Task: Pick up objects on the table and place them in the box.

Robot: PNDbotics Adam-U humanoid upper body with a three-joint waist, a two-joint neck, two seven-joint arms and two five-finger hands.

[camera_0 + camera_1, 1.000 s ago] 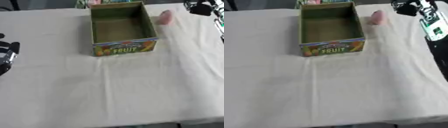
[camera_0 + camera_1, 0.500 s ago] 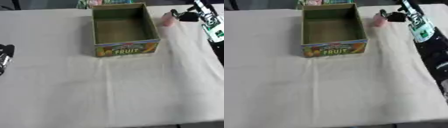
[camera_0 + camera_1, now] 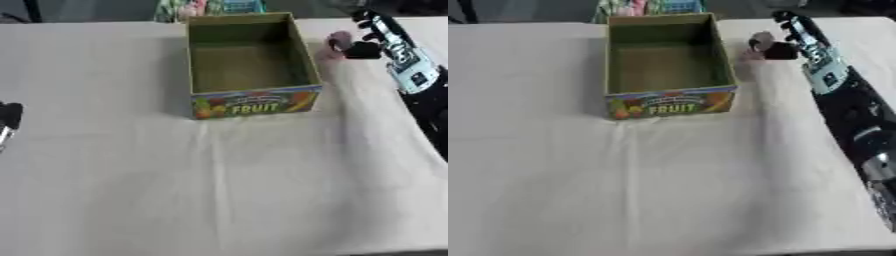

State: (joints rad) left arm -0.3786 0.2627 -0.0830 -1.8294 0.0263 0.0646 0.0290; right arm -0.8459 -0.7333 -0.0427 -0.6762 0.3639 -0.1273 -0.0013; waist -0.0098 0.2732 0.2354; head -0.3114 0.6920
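An open cardboard box [image 3: 252, 102] with "FRUIT" printed on its front stands at the far middle of the table, and its inside looks empty. Just right of the box's far corner lies a small pink object [image 3: 336, 39]. My right hand [image 3: 360, 49] reaches in from the right on a black and silver forearm. It sits against the pink object's right side, and I cannot make out whether it holds it. Only a dark sliver of my left hand [image 3: 8, 119] shows at the left edge, far from the box.
The table is covered with a creased white cloth [image 3: 227, 180]. Colourful packages [image 3: 210, 7] stand past the table's far edge, behind the box. My right arm [image 3: 859, 125] lies along the table's right side.
My right hand has come down and leftward from the far right corner to the pink object. My left hand has slid further out past the left edge.
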